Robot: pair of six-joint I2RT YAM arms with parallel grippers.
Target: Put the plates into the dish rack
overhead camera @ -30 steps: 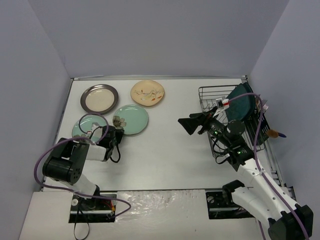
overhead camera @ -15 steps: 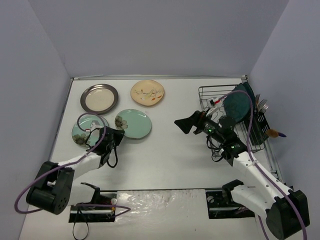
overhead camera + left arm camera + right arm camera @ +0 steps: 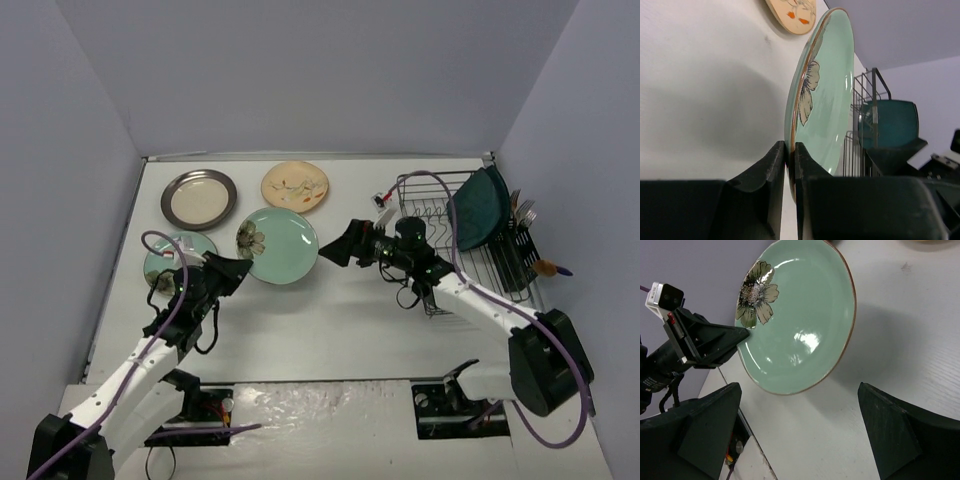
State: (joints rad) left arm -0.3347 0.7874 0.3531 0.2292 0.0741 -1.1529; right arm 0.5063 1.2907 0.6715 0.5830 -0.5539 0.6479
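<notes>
My left gripper (image 3: 228, 270) is shut on the rim of a pale mint-green flower plate (image 3: 278, 245) and holds it tilted up off the table; in the left wrist view the jaws (image 3: 790, 155) pinch its near edge (image 3: 827, 90). My right gripper (image 3: 340, 247) is open and empty just right of that plate, facing it (image 3: 795, 315), apart from it. A second mint plate (image 3: 178, 255), a cream plate with a grey-brown rim (image 3: 199, 197) and a cream floral plate (image 3: 295, 186) lie flat on the table. The dark wire dish rack (image 3: 440, 185) stands at the right with dark teal plates (image 3: 478, 207) upright in it.
Cutlery (image 3: 525, 215) stands in the rack's side holder at the far right. Purple cables loop over both arms. White walls close the table on the back and both sides. The left arm's wrist camera (image 3: 662, 297) shows left of the held plate.
My left arm has lifted the mint plate and carried it right toward the middle. My right gripper has swung left, away from the rack, toward the plate.
</notes>
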